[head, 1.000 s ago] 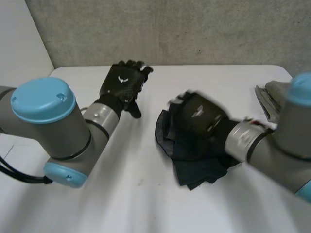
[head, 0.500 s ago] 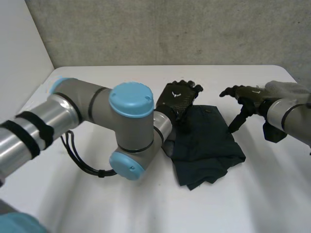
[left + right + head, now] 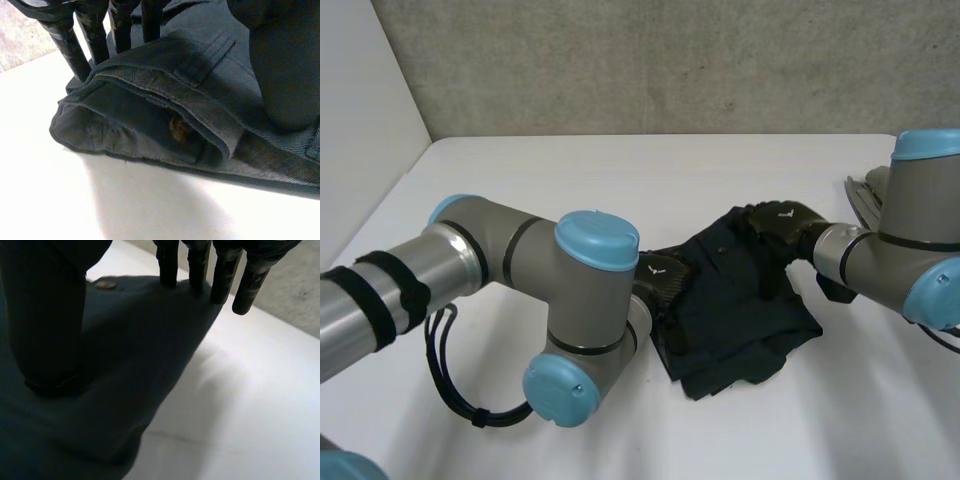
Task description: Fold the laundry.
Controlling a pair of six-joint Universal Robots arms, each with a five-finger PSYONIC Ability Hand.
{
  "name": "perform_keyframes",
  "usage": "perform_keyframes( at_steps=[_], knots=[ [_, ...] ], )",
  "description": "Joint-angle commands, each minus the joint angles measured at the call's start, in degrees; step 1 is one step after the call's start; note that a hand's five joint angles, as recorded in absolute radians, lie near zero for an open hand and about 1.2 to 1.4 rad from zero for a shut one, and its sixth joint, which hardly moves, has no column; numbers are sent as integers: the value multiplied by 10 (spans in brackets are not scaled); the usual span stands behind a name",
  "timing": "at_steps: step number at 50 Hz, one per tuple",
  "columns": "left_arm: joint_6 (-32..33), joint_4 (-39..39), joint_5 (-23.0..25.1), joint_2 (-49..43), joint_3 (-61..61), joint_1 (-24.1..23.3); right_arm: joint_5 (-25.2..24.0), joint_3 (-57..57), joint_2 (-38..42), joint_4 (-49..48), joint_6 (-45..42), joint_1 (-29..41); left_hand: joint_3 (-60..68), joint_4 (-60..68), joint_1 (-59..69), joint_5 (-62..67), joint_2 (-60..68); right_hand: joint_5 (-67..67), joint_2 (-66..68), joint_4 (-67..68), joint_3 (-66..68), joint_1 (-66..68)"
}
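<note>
A dark blue folded garment (image 3: 740, 305) lies on the white table (image 3: 620, 170), right of the middle. My left hand (image 3: 663, 274) rests flat on the garment's left edge. In the left wrist view its straight fingers (image 3: 67, 42) touch the thick folded hem of the garment (image 3: 165, 100). My right hand (image 3: 782, 222) lies on the garment's far right corner. In the right wrist view its straight fingers (image 3: 200, 265) press the cloth (image 3: 125, 370) near a button (image 3: 105, 285), and the thumb (image 3: 50, 320) lies flat on the cloth.
A folded grey cloth (image 3: 872, 196) sits at the table's right edge, behind my right arm (image 3: 920, 250). A concrete wall (image 3: 670, 60) stands behind the table. My left arm (image 3: 520, 290) crosses the near left of the table.
The left hand crossed from the far left onto the garment and slid to its left edge. The right hand lifted off to the right, then came back down on the far right corner.
</note>
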Motion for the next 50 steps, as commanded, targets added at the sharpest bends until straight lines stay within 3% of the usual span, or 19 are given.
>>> perform_keyframes(
  at_steps=[1, 11, 18, 28, 43, 50],
  knots=[
    [3, 3, -1, 35, -2, 2, 4, 27, 7, 22, -49, 4, 17, 6, 15, 19, 21, -39, -26, -35, -23, -13],
    [3, 63, -3, 45, 28, 1, 3, 77, -6, -6, -72, -2, 16, 4, 14, 17, 19, -39, -26, -35, -23, -13],
    [11, 64, -6, 8, 40, -18, 3, 92, -11, -21, -65, 0, 39, 28, 37, 41, 43, -39, -26, -35, -23, -13],
    [77, 46, -87, -19, 34, -15, 5, 102, -20, -40, -63, -4, 53, 41, 51, 54, 56, -39, -26, -35, -23, -13],
    [85, 46, -82, -14, -4, -6, 5, 104, -22, -47, -63, -4, 44, 33, 42, 46, 48, -39, -26, -35, -23, -13],
    [79, 46, -80, 54, -6, -5, 1, 122, -65, -67, -32, -3, 5, -6, 4, 7, 9, -39, -26, -35, -23, -13]
  ],
)
